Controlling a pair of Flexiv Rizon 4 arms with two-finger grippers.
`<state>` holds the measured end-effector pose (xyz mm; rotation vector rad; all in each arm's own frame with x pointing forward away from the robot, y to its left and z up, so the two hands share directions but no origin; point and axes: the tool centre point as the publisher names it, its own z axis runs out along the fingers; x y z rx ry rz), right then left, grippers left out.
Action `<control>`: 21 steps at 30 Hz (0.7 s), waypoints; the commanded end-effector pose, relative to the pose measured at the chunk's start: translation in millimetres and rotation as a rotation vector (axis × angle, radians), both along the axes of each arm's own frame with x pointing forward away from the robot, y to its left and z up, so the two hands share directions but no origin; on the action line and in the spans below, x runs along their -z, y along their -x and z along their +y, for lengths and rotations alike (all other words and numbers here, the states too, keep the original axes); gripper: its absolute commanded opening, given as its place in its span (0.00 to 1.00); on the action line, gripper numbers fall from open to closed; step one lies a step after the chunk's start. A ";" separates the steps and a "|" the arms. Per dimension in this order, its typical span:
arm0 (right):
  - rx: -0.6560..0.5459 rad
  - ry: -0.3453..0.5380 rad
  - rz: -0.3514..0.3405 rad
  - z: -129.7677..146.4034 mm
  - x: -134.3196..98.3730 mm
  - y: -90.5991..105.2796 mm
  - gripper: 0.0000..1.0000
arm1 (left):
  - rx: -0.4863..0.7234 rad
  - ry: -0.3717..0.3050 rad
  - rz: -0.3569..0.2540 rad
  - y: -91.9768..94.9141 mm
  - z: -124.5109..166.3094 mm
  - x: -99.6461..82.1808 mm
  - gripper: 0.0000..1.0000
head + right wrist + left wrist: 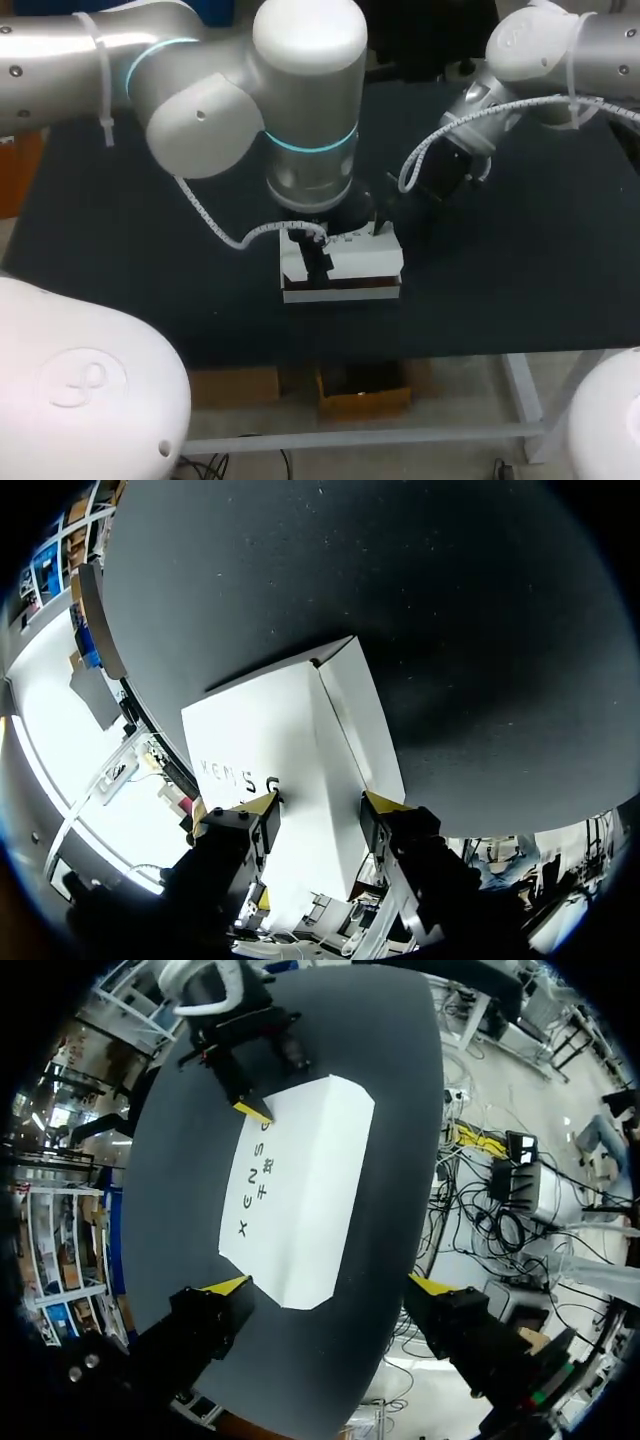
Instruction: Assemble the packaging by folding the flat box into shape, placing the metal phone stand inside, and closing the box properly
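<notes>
The dark matte desk [520, 270] carries the white box [350, 262], which lies printed face up near the middle of the desk, a little toward its front edge. The left arm [200, 90] hangs over the box, and the left jaws are spread wide and grip nothing. The right arm [560, 50] reaches to the box's rear edge. The right jaws stand apart over a folded crease there. I cannot tell whether their tips touch the card.
</notes>
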<state>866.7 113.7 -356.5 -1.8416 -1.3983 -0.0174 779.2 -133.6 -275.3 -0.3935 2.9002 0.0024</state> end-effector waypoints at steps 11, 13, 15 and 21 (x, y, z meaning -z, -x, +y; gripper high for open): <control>0.001 -0.003 0.002 -1.4 1.3 -0.9 0.49 | 0.096 0.050 -0.018 -8.2 4.0 9.7 1.00; 0.001 -0.003 0.002 -1.5 1.3 -1.1 0.49 | 0.098 0.050 -0.015 -9.3 3.9 10.6 1.00; 0.000 -0.004 0.003 -1.5 1.4 -1.3 0.49 | 0.098 0.049 -0.013 -10.1 3.9 11.1 1.00; 0.002 -0.007 0.004 -1.6 1.6 -1.7 0.49 | 0.109 0.050 -0.019 -10.7 3.9 11.2 1.00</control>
